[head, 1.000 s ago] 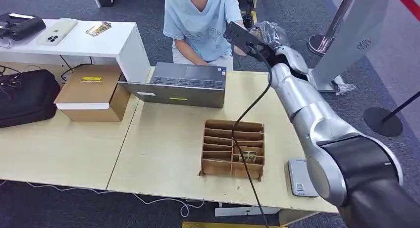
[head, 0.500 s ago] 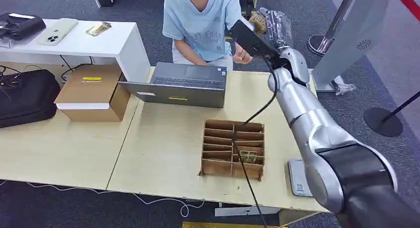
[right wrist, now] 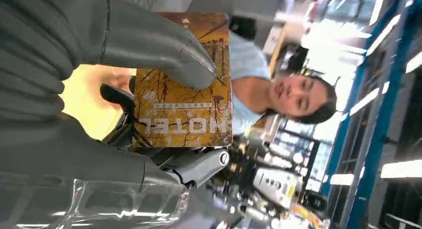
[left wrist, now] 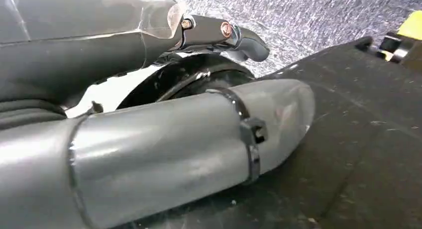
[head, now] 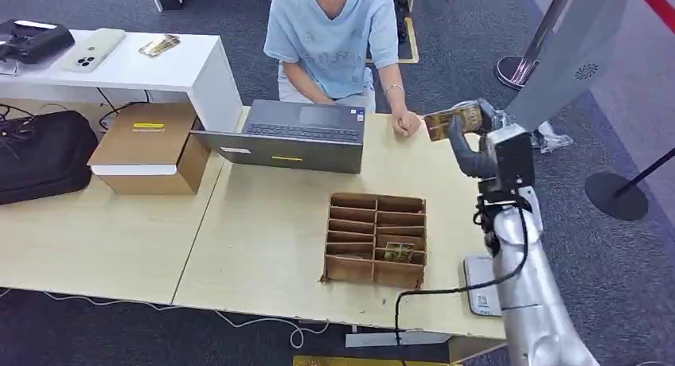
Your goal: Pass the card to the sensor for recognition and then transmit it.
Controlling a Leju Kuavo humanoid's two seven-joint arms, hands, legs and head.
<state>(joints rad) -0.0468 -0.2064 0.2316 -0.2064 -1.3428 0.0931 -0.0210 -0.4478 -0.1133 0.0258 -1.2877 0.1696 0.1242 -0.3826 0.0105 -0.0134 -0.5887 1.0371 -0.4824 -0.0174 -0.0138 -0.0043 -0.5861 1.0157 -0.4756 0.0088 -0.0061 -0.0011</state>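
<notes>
Pale wooden table point(head: 263, 223), grey carpet point(head: 231, 16)

The right arm point(head: 521, 278) rises from 5 o'clock in the head view, forearm upright, its right hand point(head: 470, 139) raised toward 12 o'clock, thumb point(right wrist: 149, 45) pressing a hotel card point(right wrist: 184, 89) against the fingers.

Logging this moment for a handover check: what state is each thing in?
card: pinched by the right hand, raised over the table's far edge
laptop: open
cardboard divider box: one card in a slot
person's hand: resting on the table
</notes>
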